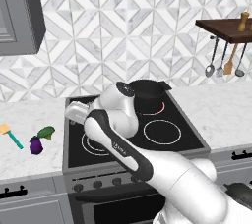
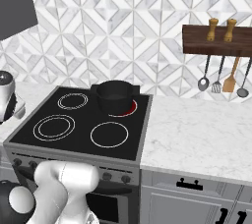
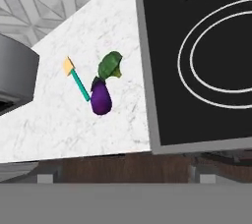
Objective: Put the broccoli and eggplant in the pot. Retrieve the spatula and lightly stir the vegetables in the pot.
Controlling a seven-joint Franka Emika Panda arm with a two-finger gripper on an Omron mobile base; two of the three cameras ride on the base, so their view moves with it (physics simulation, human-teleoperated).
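Marble-white counter (image 1: 29, 154) lies at the far left of the scene, left of the black stove (image 1: 123, 139), and three small things sit on it close together. Furthest left is the spatula (image 1: 11, 136), its thin teal handle ending in a flat yellow-orange blade. It looks light and stiff, and I judge the handle the place to pinch it, across its narrow width. Just to its right is the eggplant (image 1: 35, 145), plump, purple and glossy. I expect it to be smooth and a little slippery, so I would close across its fattest part rather than near the cap. Touching it, or nearly so, on the far side is the broccoli (image 1: 46, 132), a lumpy green head on a paler stem. It should be light and rough, easy to hold by the head, though the florets could crush.

My arm bends over the left of the stove, with my hand looking down at this group. I cannot tell whether my fingers are apart or together.

To the right, on the back burner that glows red, stands the black pot (image 2: 115, 95), well apart from the vegetables.
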